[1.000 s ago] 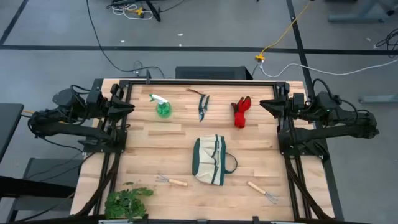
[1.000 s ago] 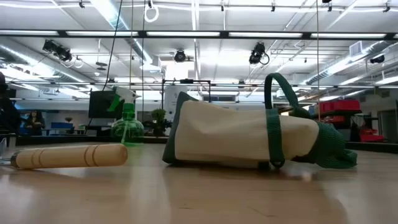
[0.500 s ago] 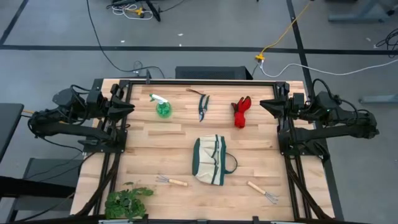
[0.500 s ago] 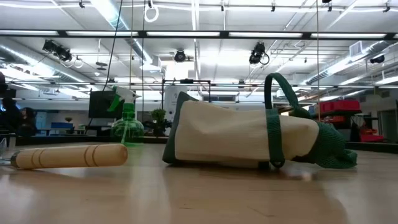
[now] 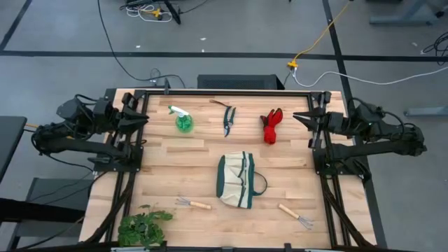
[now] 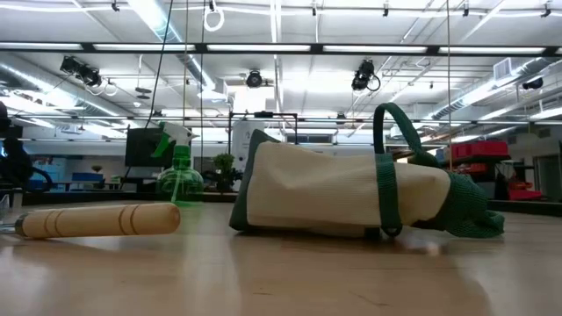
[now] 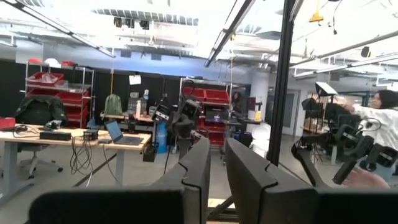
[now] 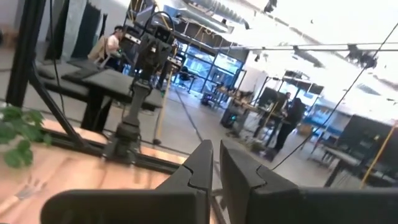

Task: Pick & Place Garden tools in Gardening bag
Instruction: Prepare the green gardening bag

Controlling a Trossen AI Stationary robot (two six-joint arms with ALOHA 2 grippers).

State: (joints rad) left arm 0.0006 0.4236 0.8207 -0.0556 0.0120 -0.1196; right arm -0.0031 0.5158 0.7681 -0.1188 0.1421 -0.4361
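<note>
I'm idling both arms at the tabletop's side edges, left hand [image 5: 143, 120] and right hand [image 5: 299, 119] narrow, empty. Bag [image 5: 236, 180] is lying limp mid-tabletop; sprayer [image 5: 183, 120] looks light, slick, so I'm planning its neck.

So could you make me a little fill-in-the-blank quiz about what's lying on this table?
1. The gardening bag lies on its ____.
2. The gloves are coloured ____.
3. The number of hand rakes on the table is ____.
4. The tool between the spray bottle and the gloves is the pruning ____.

Missing words: side; red; two; shears
</note>
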